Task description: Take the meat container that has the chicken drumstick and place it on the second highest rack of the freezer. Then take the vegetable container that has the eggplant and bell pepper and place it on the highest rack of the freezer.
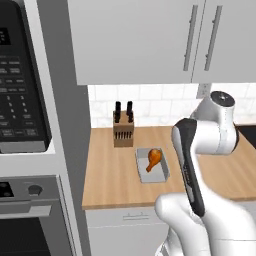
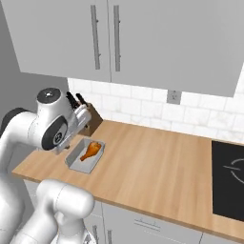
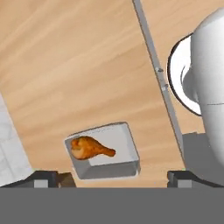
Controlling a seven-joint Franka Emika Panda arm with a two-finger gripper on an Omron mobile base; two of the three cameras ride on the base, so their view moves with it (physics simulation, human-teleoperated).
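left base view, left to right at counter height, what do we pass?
Microwave → oven below it → knife block → meat container with the chicken drumstick → robot arm.

Arm folded high above base; elbow joint seen at 3 o'clock in left base view, at 9 o'clock in right base view. Forearm is angled down toward base. Gripper is pointed downward; finger tips seen wide apart at 6 o'clock in hand view, nothing held between.
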